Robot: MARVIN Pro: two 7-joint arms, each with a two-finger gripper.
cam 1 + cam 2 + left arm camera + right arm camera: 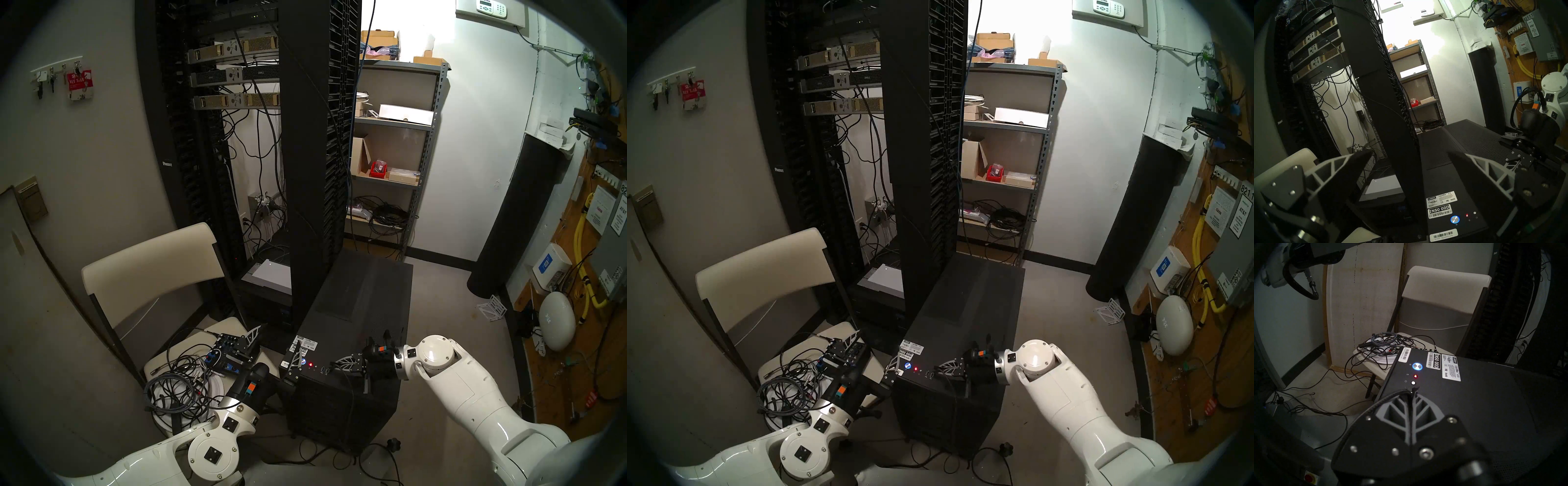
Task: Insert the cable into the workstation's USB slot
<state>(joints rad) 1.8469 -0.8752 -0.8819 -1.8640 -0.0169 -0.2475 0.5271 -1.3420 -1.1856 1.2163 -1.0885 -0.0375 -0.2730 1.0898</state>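
Right claw (1411, 392) pinching cable (1373, 408)

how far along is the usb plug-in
Done: the right gripper is shut on the cable. In hand: its tip sits by the USB ports atop the workstation. To do: both ports look empty, so insertion remains. The left gripper is open, idle.

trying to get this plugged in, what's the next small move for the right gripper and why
Probably ease the right gripper a touch left toward the USB ports: it is shut on the cable just beside them, and both look empty.
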